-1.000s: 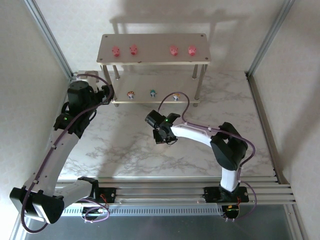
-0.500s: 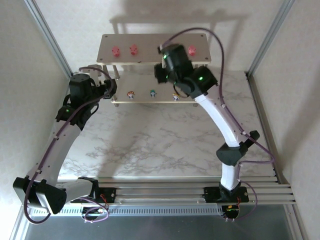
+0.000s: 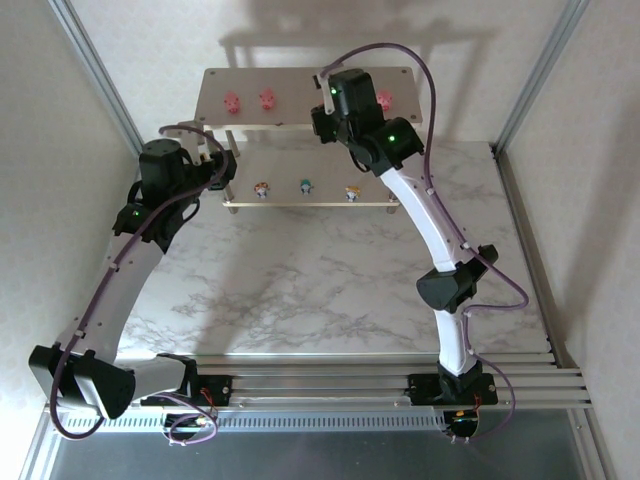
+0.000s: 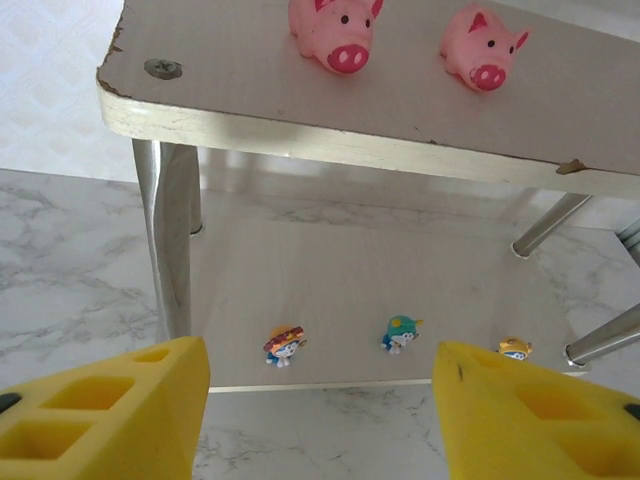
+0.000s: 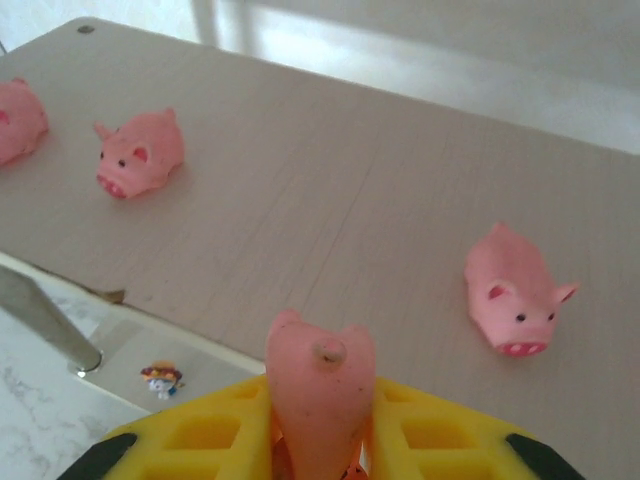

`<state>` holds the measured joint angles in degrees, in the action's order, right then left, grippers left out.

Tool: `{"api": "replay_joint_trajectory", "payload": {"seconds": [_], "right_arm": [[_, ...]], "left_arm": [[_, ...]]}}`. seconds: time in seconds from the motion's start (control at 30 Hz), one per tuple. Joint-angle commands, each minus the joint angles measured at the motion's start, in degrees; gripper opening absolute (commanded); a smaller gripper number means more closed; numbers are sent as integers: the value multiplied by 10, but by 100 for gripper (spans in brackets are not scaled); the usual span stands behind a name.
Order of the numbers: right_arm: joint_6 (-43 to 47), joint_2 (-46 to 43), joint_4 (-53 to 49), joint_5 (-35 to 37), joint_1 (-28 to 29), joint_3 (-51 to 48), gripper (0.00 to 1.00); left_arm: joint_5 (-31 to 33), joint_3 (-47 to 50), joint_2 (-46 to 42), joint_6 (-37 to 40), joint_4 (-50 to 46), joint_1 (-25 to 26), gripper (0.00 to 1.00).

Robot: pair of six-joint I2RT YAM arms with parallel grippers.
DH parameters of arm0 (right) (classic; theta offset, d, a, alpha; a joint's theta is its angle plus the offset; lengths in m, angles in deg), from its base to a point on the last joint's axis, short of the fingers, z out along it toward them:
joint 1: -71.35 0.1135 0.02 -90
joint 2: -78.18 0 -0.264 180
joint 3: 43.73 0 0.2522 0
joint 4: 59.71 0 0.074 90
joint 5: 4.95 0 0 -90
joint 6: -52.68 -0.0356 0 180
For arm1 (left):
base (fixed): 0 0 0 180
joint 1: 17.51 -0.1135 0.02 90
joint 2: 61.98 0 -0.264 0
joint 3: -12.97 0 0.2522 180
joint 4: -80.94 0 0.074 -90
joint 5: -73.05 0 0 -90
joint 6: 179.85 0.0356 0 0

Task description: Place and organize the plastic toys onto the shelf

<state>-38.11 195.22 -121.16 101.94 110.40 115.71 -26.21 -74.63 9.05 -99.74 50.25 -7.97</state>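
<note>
Right gripper (image 5: 320,405) clamps a pig (image 5: 320,365) over the shelf (image 5: 330,200) top, rump toward its wrist, long axis along the jaws; left gripper (image 4: 315,375) gapes, empty.

Middle of the shelf's top board (image 5: 330,190) lying bare between pink pigs (image 5: 140,152), figurines (image 4: 400,333) lining lower tier's (image 4: 380,270) front edge, desk (image 3: 300,290) before it lying open.

From above, the right arm (image 3: 400,145) covers part of the upper board of the shelf (image 3: 300,85). The three figurines (image 3: 306,186) below are too small to tell their faces.

At the right wrist, the lower half of the held pig (image 5: 320,365) is sunk between the fingers (image 5: 200,440) of the right gripper (image 5: 320,410). The picture edge cuts the leftmost pig (image 5: 18,120).

At the left wrist, the top edge cuts the near pig (image 4: 333,30). The orange-topped figurine (image 4: 515,347) is partly behind a finger of the left gripper (image 4: 315,400).
</note>
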Motion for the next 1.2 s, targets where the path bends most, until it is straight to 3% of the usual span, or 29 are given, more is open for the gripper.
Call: {"api": "replay_joint_trajectory", "payload": {"seconds": [0.0, 0.2, 1.17], "right_arm": [[21, 11, 62, 4, 0, 22, 25], [26, 53, 53, 5, -6, 71, 25], [-2, 87, 35, -19, -18, 87, 26]], "left_arm": [[-6, -19, 5, -5, 3, -5, 61], [-2, -23, 8, -1, -5, -4, 61], [-1, -42, 19, 11, -23, -6, 61]]}}
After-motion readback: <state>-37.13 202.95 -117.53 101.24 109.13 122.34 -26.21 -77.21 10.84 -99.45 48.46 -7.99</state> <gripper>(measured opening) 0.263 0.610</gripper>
